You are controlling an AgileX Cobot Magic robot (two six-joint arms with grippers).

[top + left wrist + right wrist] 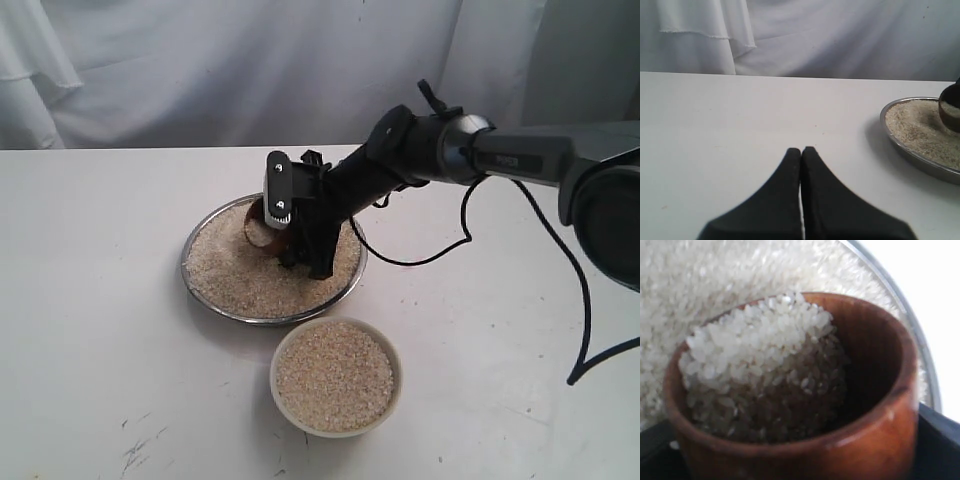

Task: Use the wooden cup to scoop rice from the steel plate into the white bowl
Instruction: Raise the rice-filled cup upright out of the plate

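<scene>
From outside, the right gripper (287, 240) is clamped on the wooden cup (260, 230), which is tipped over in the rice (235, 265) on the steel plate (200, 285). The white bowl (337, 377) sits just in front and looks pretty full, so another load could spill onto the table (90, 300). Left wrist view: left gripper (801, 156) is pinched together over bare table, well clear of the plate. Right wrist view: the cup's heaped past its rim on one side, so any jerk or tilt on the way over will probably shed grains
</scene>
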